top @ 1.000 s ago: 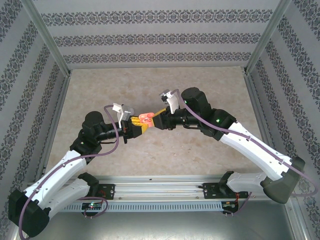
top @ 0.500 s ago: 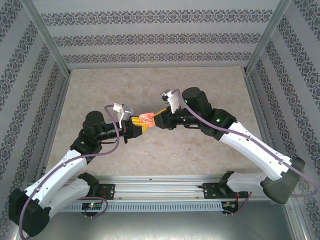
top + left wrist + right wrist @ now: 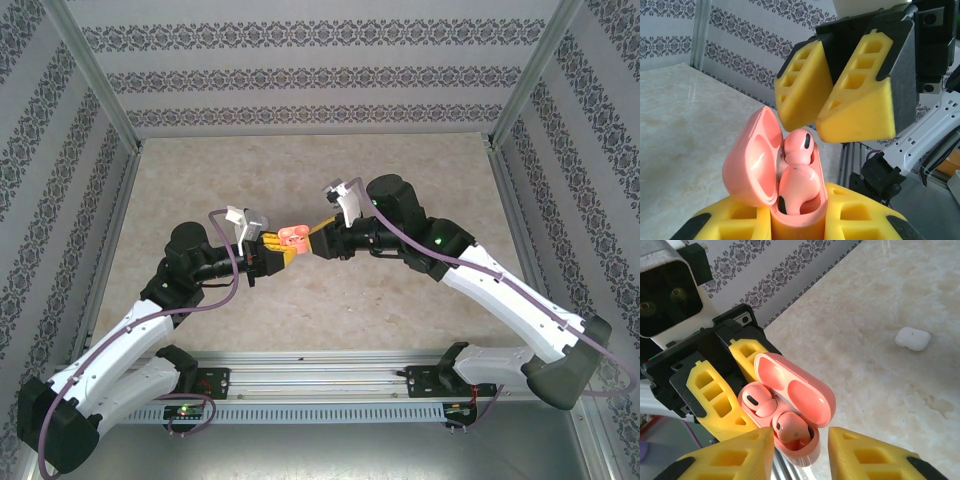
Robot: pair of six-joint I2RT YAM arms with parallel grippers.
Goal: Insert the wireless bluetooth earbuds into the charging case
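Observation:
My left gripper (image 3: 277, 249) is shut on a salmon-red charging case (image 3: 800, 212), held above the table with its lid (image 3: 751, 159) swung open. Two salmon-red earbuds sit in the case's wells, one at the far end (image 3: 799, 146) and one nearer (image 3: 796, 186); the right wrist view shows them side by side (image 3: 758, 403) (image 3: 790, 427). My right gripper (image 3: 800, 450) is open, and its yellow fingers (image 3: 859, 95) hover just past the case's end, apart from it. The white earbuds are out of view.
A closed white charging case (image 3: 912, 338) lies on the marble tabletop (image 3: 400, 300) beyond the held case. Patterned walls and metal frame posts (image 3: 95, 75) enclose the table on three sides.
The right arm has edged a little to the right. The left gripper and the salmon case have held still.

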